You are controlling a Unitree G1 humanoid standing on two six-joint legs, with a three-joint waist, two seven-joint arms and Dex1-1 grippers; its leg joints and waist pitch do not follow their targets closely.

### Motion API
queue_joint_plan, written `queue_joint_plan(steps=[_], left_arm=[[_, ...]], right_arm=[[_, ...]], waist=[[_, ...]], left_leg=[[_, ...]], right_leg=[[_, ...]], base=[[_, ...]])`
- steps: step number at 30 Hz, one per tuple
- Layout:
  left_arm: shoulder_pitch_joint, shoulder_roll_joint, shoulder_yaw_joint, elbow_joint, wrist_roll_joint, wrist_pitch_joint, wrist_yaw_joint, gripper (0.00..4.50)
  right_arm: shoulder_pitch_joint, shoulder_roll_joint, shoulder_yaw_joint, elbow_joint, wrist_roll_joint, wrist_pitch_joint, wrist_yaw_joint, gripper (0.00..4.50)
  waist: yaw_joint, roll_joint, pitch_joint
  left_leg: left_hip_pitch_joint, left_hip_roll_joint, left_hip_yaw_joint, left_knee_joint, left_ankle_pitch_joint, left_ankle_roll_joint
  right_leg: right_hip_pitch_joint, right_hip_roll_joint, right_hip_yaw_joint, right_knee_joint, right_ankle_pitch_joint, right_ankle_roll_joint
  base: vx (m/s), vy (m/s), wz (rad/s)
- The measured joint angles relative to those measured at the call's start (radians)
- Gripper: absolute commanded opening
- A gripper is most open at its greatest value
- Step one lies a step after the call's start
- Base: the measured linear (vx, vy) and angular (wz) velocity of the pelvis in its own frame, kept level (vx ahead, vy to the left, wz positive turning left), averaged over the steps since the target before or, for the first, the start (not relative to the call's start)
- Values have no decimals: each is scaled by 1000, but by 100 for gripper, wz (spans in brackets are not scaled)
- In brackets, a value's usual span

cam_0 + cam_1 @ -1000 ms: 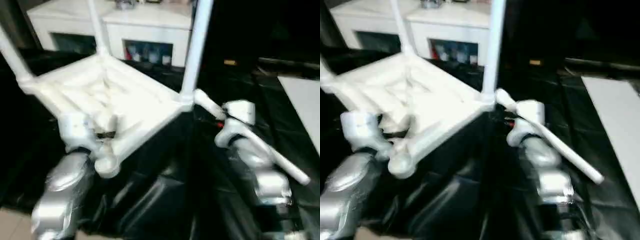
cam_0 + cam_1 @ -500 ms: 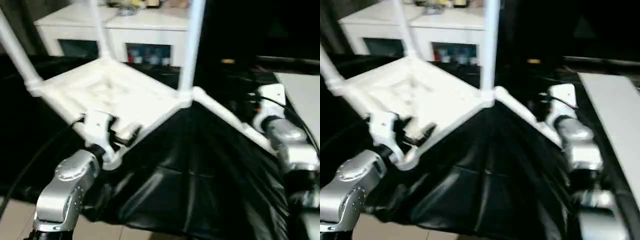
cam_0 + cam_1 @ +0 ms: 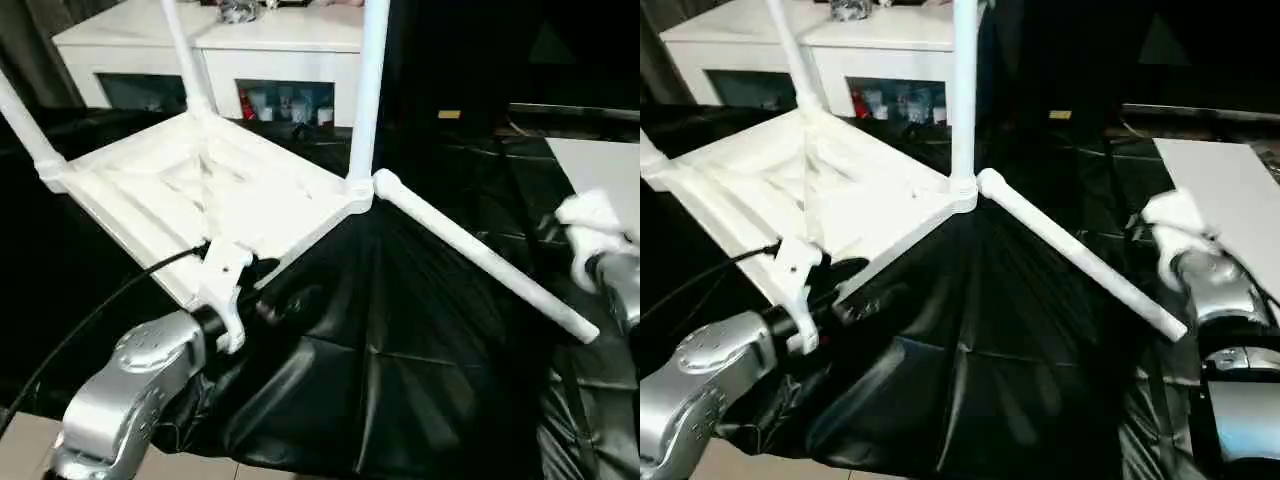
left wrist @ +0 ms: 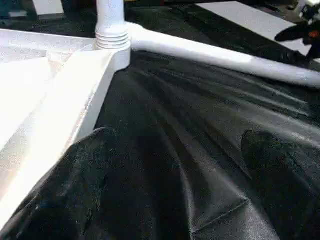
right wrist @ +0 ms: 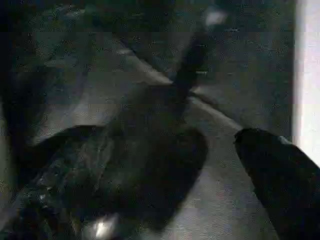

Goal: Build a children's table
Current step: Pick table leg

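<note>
The children's table lies upside down on the black sheet, its white ribbed tabletop [image 3: 210,195] facing up. Three white legs stand in corner sockets: left [image 3: 25,120], back [image 3: 185,60] and right [image 3: 368,90]. A fourth leg [image 3: 480,255] lies loose on the sheet, one end beside the right corner socket [image 4: 112,47]. My left gripper [image 4: 175,185] is open at the tabletop's near edge, with just sheet between its fingers [image 4: 75,195]. My right gripper [image 5: 190,170] is open and holds nothing, off to the right of the lying leg's far end.
A white cabinet [image 3: 260,50] stands behind the table. A white board [image 3: 600,160] lies at the right on the black sheet [image 3: 400,380]. A black cable [image 3: 90,320] runs along my left forearm. Tiled floor [image 3: 20,440] shows at the near left.
My right gripper has let go of the fourth leg and drawn back to the right. The leg now rests on the sheet. My left arm has moved level at the tabletop's near corner.
</note>
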Motion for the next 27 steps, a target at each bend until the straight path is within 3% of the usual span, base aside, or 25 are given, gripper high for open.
queue_joint_plan(steps=[8,13,16,21,27], left_arm=[[-23,12,1,0,-1,1,-2,450],[-35,12,1,1,-2,1,-2,450],[-38,12,2,2,0,1,-1,450],[-47,12,2,14,8,-1,9,450],[-61,9,0,34,16,-3,13,450]], right_arm=[[57,-29,25,-134,39,50,260,445],[201,-34,21,-395,135,170,392,445],[240,-50,26,-486,137,196,423,445],[232,-87,6,-496,104,172,362,445],[311,-106,-14,-707,173,287,453,445]], waist=[[11,3,-1],[17,9,-3],[17,11,-3],[14,15,-5],[11,15,-5]], left_leg=[[2,10,3,0,0,-5],[2,11,3,0,0,-6],[2,11,3,0,1,-11],[1,11,3,0,2,-14],[1,12,2,-1,2,-14]], right_leg=[[5,0,-10,0,-3,0],[6,0,-12,0,-3,1],[6,0,-12,0,-4,1],[6,0,-12,-2,-4,2],[7,0,-14,-3,-4,2]], base=[[0,0,0],[0,0,0],[0,0,0],[0,0,0],[0,0,0]])
